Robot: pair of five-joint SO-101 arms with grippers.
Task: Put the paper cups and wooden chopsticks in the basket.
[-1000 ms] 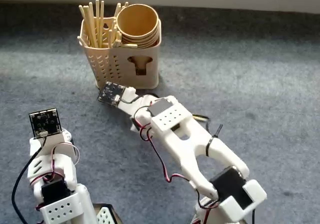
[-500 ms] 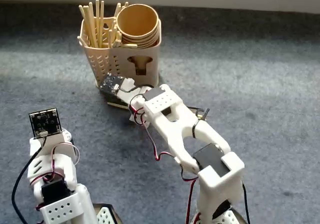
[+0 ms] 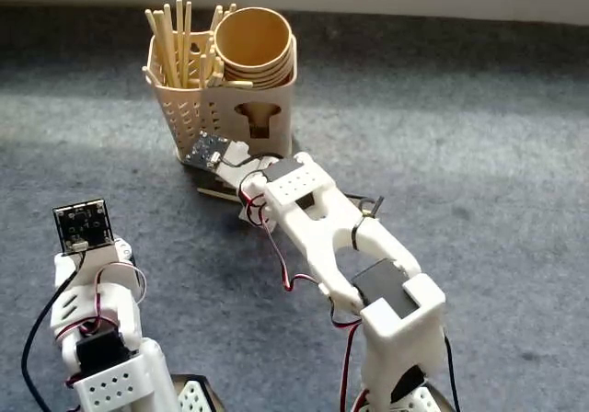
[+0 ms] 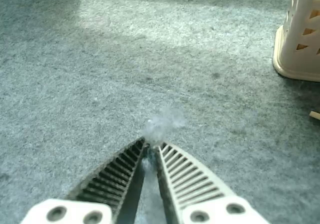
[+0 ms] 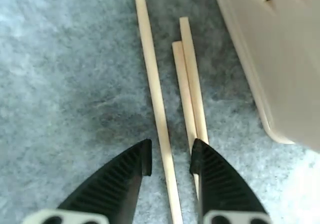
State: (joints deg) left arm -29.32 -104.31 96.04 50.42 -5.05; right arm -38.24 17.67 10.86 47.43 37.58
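The cream basket (image 3: 230,118) stands at the back left, holding several upright wooden chopsticks (image 3: 175,40) and a stack of paper cups (image 3: 256,44). Three loose chopsticks lie on the carpet at the basket's foot (image 3: 216,192). My right gripper (image 5: 170,156) is open just above them. A single chopstick (image 5: 155,99) runs between its black fingers, and a pair of chopsticks (image 5: 190,84) lies against one fingertip, beside the basket wall (image 5: 270,59). My left gripper (image 4: 150,146) is shut with nothing in it, low over bare carpet, with the basket's corner (image 4: 300,39) off to one side.
Grey carpet covers the whole floor, with open room to the right of the basket (image 3: 460,136). The left arm (image 3: 92,283) stands at the near left, apart from the right arm (image 3: 340,237), which stretches diagonally towards the basket.
The right arm has lowered its gripper at the basket's foot over the loose chopsticks. The left arm has not moved.
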